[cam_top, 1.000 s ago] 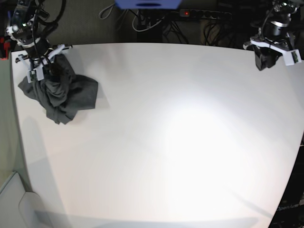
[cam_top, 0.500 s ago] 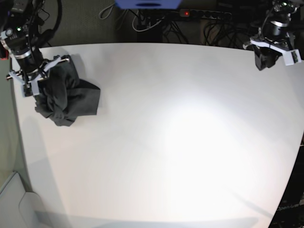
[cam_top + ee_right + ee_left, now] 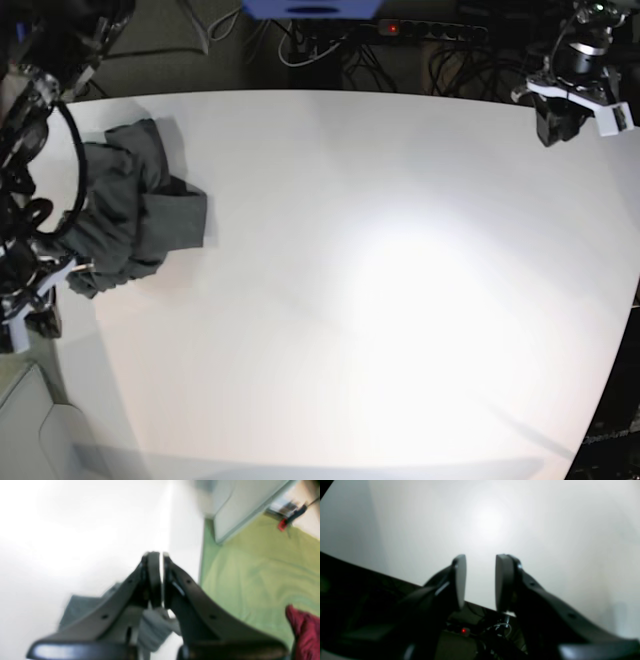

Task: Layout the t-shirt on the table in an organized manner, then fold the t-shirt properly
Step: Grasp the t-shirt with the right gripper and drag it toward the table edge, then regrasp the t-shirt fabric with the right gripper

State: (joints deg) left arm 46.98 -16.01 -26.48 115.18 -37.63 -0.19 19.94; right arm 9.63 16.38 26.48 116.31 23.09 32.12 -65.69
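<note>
The dark grey t-shirt (image 3: 130, 205) lies crumpled near the far left corner of the white table (image 3: 380, 280), with a tail stretched toward the left edge. My right gripper (image 3: 52, 287) is at that edge, by the tail's end. In the right wrist view my right gripper (image 3: 158, 553) is shut, and grey t-shirt cloth (image 3: 152, 627) lies on the table beyond the fingers and trails off to the left. My left gripper (image 3: 560, 128) hangs at the far right corner. In the left wrist view, my left gripper (image 3: 481, 560) is open with nothing between its pads, over the table (image 3: 545, 530).
Cables and a power strip (image 3: 430, 30) run behind the table's far edge. Left of the table lie a green floor (image 3: 250, 567), a pale grey panel (image 3: 20, 420) and something red (image 3: 305, 627).
My right gripper has swept from the far left corner down along the left edge toward the front, dragging the t-shirt's tail with it. The left arm has not moved.
</note>
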